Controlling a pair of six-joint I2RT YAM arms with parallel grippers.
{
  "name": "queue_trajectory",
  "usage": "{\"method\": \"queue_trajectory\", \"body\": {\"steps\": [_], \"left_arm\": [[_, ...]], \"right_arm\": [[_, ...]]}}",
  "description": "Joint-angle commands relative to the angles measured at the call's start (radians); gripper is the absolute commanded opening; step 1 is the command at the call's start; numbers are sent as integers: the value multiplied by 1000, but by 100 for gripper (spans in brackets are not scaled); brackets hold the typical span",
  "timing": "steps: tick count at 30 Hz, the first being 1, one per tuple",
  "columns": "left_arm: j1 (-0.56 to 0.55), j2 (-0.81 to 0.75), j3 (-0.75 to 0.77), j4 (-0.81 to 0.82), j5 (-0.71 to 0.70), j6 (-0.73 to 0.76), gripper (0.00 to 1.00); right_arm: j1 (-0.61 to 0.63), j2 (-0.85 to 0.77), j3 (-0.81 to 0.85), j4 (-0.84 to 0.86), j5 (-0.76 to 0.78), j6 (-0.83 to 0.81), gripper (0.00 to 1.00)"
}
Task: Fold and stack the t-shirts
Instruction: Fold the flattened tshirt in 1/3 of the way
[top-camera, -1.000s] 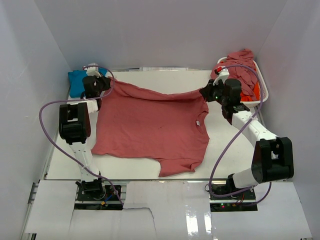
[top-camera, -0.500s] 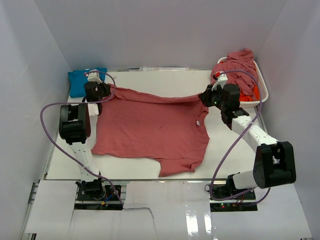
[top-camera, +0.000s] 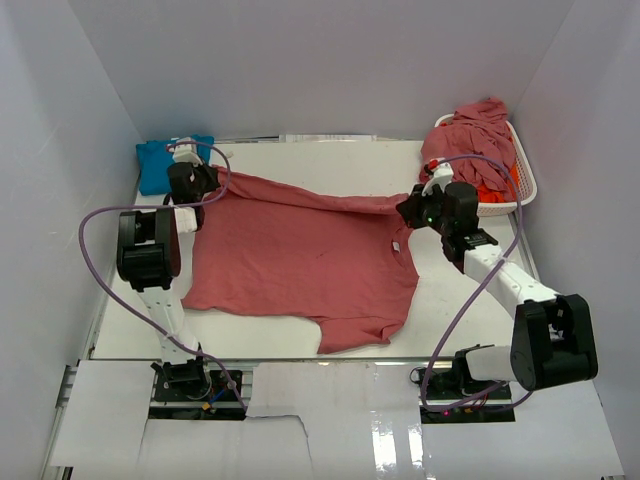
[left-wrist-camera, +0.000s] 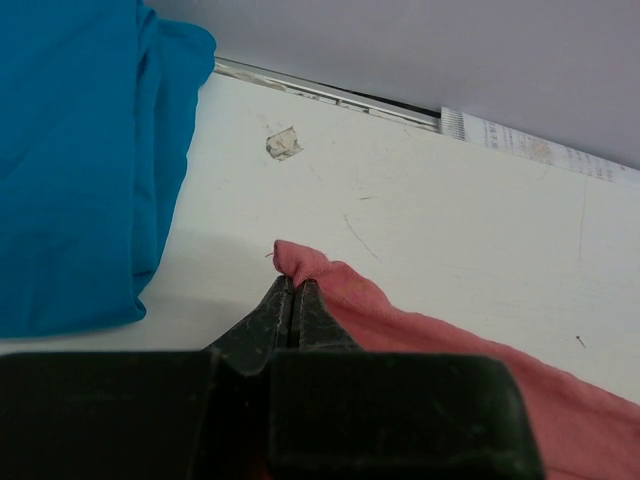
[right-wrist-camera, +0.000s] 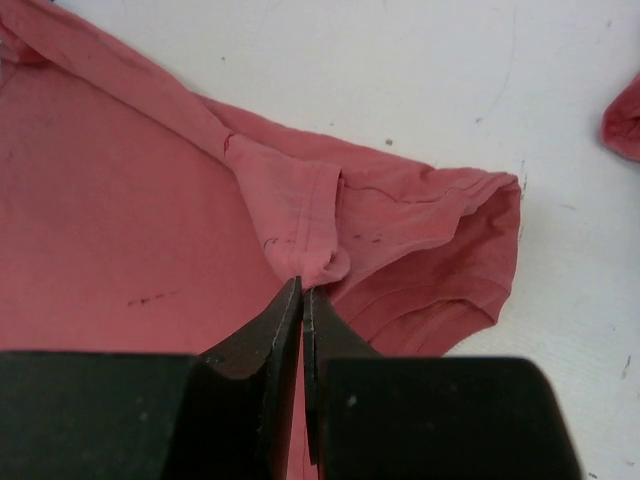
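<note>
Rose-red cotton covers the middle of the bench (top-camera: 330, 160): one t-shirt (top-camera: 300, 255) lies mostly flat, with its far edge raised off the surface and drawn into a line between our two hands. The left hand (left-wrist-camera: 293, 287) is clenched on a small nub of the far-left corner, just beside the folded turquoise shirt (top-camera: 155, 165). The right hand (right-wrist-camera: 302, 288) is clenched on a pinch of cloth at the far-right sleeve, whose cuff bunches just beyond the tips.

What we judge the next move turns on is this. The held edge runs left to right across the bench, and the whole body of the shirt lies on the near side of that line, toward our arm bases. Each hand already has its own corner, so neither is the nearer one.

A white label shows near the right end and a loose sleeve juts toward the near edge. From these we take it that the shirt's long axis also runs left to right, collar pointing right and hem left. Any fold would therefore carry the far edge toward us, across the short axis.

The heap of shirts (top-camera: 470, 135) waits in the basket (top-camera: 525, 185), far right.
</note>
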Motion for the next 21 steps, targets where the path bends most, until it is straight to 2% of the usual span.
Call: {"method": "queue_trajectory", "body": {"steps": [1, 21], "left_arm": [[0, -91, -11, 21, -19, 5, 0], [0, -166, -107, 17, -52, 4, 0]], "right_arm": [[11, -33, -39, 49, 17, 7, 8], [55, -69, -213, 50, 44, 42, 8]]}}
